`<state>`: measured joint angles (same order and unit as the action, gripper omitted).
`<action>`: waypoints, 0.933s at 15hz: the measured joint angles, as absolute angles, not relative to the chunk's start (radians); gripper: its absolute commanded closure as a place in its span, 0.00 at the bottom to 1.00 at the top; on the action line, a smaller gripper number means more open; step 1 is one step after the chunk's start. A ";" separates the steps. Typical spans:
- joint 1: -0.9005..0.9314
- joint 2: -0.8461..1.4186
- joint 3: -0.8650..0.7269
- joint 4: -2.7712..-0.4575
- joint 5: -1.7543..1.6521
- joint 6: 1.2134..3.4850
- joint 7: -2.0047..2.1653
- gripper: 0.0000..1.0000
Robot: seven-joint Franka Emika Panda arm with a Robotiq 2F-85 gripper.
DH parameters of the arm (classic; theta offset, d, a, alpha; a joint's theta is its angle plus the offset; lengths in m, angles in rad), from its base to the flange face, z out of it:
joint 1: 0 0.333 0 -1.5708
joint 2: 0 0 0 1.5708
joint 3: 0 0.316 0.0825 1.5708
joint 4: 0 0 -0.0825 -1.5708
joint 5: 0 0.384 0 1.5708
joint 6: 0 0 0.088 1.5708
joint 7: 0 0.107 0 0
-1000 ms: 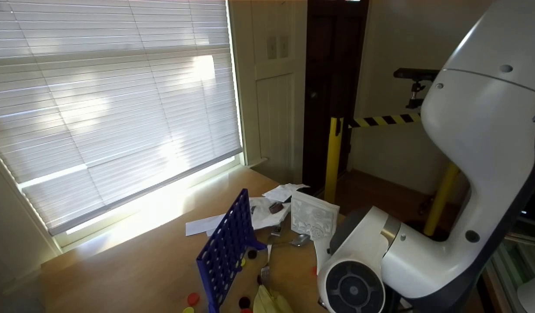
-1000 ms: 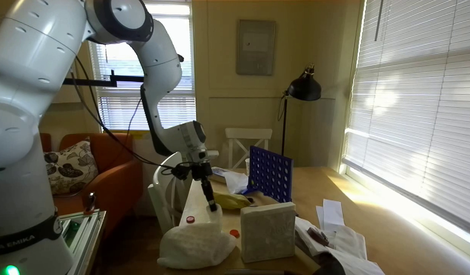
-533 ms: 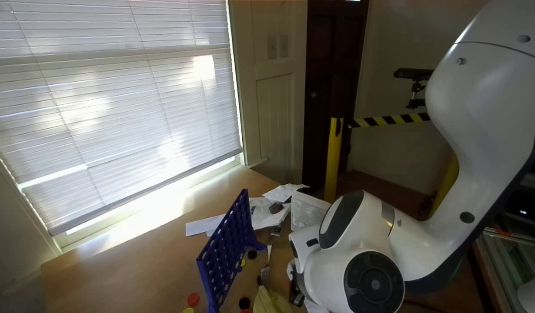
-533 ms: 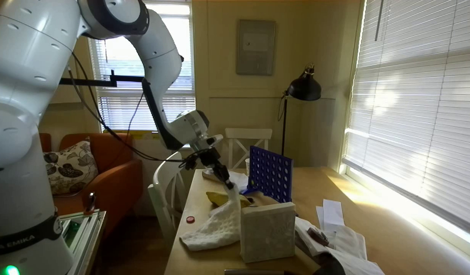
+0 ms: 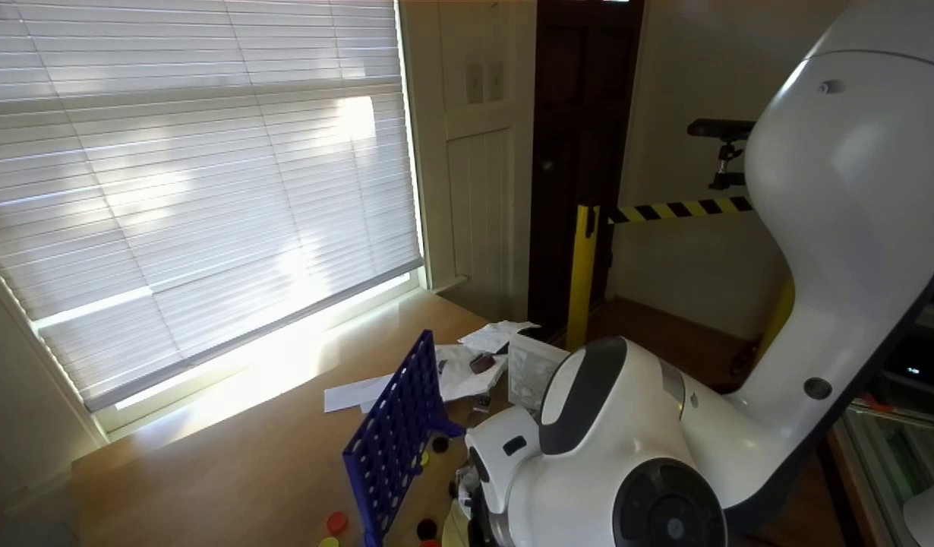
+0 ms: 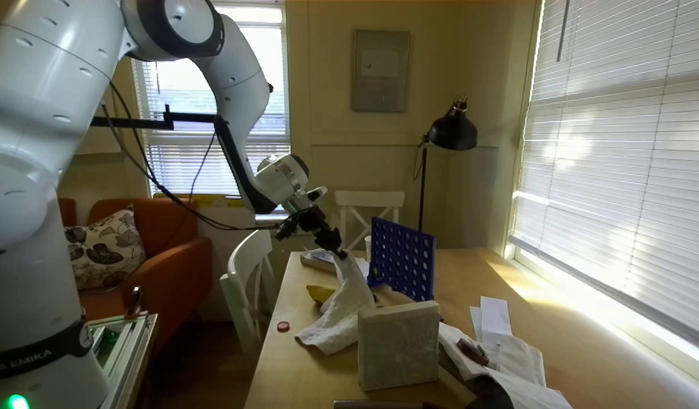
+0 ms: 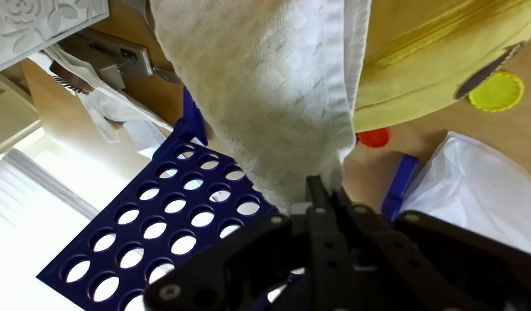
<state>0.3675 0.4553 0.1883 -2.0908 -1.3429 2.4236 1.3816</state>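
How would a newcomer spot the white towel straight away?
On the wooden table, find the blue Connect Four rack. Beside it, the white towel drapes from the black pincer; unlike the embossed white block nearby, it hangs limp, gripped at one end.

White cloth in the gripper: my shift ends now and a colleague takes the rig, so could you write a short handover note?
Gripper: shut on one end of the white cloth.
Things: the white cloth hangs from the gripper; its lower end seems to lie on the table, close to the pale panel; whether they touch is unclear. In an exterior view the yellow object is partly hidden behind the cloth; the blue perforated board stands upright nearby.
Done: cloth gripped, upper end raised.
Left: cloth not yet let go, nor, it seems, fully off the table.
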 measured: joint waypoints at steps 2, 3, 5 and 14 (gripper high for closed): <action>0.365 0.456 0.188 -2.091 -1.343 2.424 1.382 0.99; 0.363 0.456 0.190 -2.090 -1.343 2.443 1.382 0.99; 0.360 0.465 0.201 -2.076 -1.363 2.542 1.381 0.99; 0.340 0.609 0.219 -1.896 -1.471 2.997 1.340 0.99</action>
